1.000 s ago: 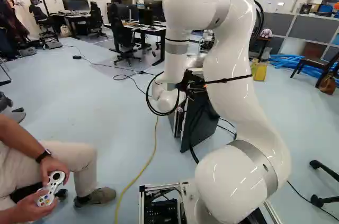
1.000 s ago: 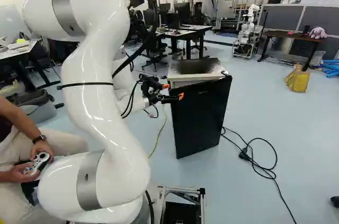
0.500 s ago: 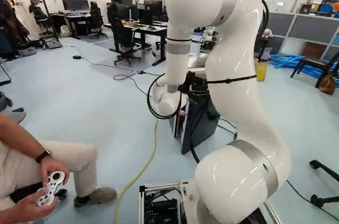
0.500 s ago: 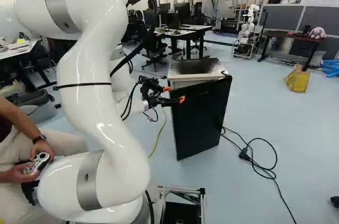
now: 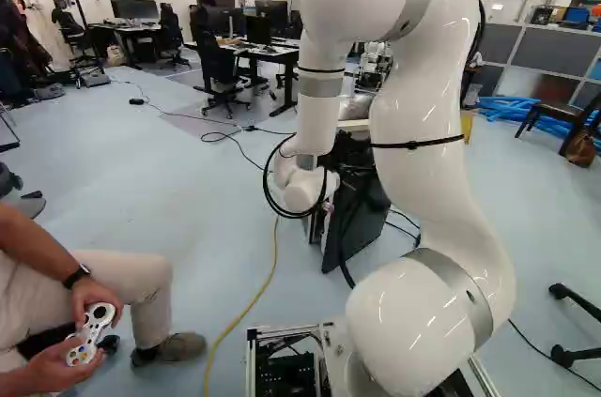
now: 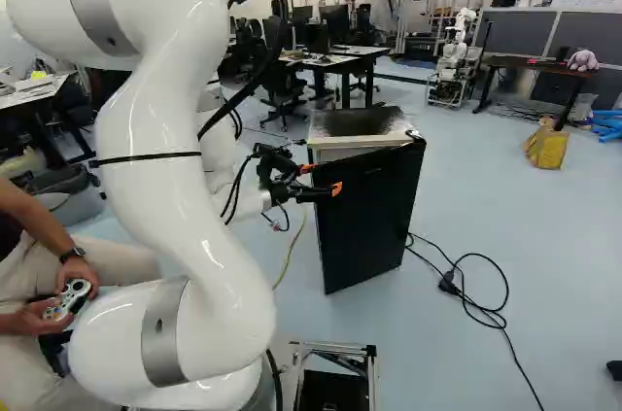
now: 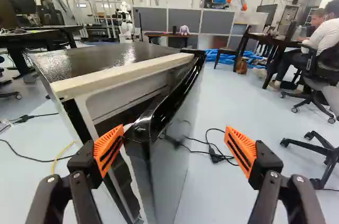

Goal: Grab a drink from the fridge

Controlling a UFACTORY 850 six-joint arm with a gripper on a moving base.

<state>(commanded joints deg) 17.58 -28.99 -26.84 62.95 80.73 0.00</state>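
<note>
In the right base view my gripper (image 6: 322,179) is at the near upper part of the black fridge door (image 6: 371,222), below the level of the fridge top (image 6: 358,122). The wrist view shows the gripper (image 7: 176,148) open, its orange pads far apart. The door (image 7: 172,163) stands ajar, its free edge between the fingers, closer to the finger on the fridge body's side; whether that finger touches it I cannot tell. A narrow dark gap lies between door and fridge body (image 7: 119,91). No drink shows; the fridge's inside is mostly hidden.
A black cable (image 6: 471,299) lies on the floor beside the fridge, a yellow cable (image 5: 255,298) on its other side. A seated person (image 5: 89,322) holding a controller is close by the base. Office chairs (image 5: 221,64) and desks stand behind; another robot (image 6: 455,56) is farther back.
My arm has reached slightly forward, keeping the open gripper at about the same height by the fridge door. Base, fridge and door look unmoved.
</note>
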